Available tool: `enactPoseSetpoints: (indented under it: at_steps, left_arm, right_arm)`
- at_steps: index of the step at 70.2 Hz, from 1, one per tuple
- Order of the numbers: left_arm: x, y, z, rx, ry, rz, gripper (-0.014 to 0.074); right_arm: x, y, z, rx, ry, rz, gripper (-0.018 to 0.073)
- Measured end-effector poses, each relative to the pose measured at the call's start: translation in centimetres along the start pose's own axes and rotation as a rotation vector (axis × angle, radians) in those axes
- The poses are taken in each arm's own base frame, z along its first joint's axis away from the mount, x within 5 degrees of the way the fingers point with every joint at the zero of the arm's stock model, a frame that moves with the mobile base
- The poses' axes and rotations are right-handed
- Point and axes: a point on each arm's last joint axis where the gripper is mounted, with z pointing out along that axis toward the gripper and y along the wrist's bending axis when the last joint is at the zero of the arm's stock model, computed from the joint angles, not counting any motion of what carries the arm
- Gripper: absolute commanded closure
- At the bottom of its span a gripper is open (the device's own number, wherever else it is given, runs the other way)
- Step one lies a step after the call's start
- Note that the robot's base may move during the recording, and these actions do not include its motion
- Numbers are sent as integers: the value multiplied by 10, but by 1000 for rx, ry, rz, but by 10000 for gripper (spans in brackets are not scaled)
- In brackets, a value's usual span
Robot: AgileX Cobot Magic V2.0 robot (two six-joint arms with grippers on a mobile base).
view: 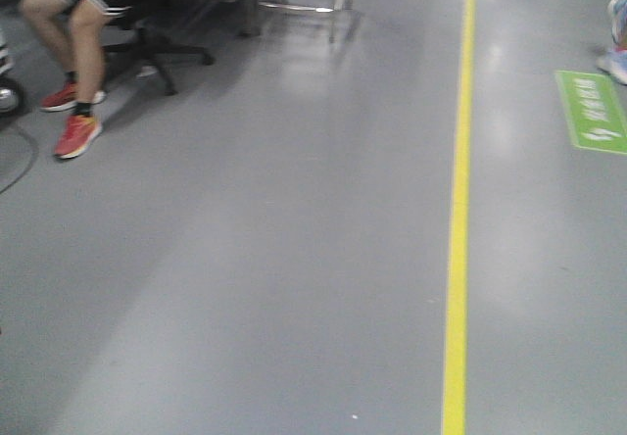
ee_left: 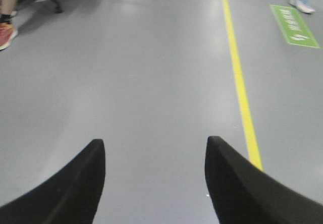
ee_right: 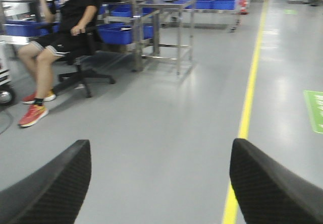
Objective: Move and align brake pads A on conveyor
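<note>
A wide grey factory floor (view: 294,259) fills all three views, crossed near to far by one yellow line (view: 458,210) right of centre. One green floor marking (view: 593,112) lies further right. At far left, one seated person (ee_right: 60,42) in two red shoes (view: 76,133) sits on one black office chair (ee_right: 86,77), in front of one steel surface (ee_right: 169,3) and several blue bins (ee_right: 121,32). The left gripper (ee_left: 155,142) is spread wide and empty above bare floor; the right gripper (ee_right: 161,142) is likewise wide and empty. No brake pads A and no conveyor appear anywhere, a count of zero, so their direction, their long axis and the nearer arm cannot be told.
</note>
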Motion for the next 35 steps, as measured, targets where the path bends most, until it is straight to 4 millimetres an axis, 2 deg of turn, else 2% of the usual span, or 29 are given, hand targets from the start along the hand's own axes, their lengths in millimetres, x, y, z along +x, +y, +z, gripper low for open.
enactPoseSetpoints:
  at_steps: [35]
  left_arm:
    - [0, 0, 0, 0, 0, 0, 190]
  right_arm:
    - [0, 0, 0, 0, 0, 0, 23]
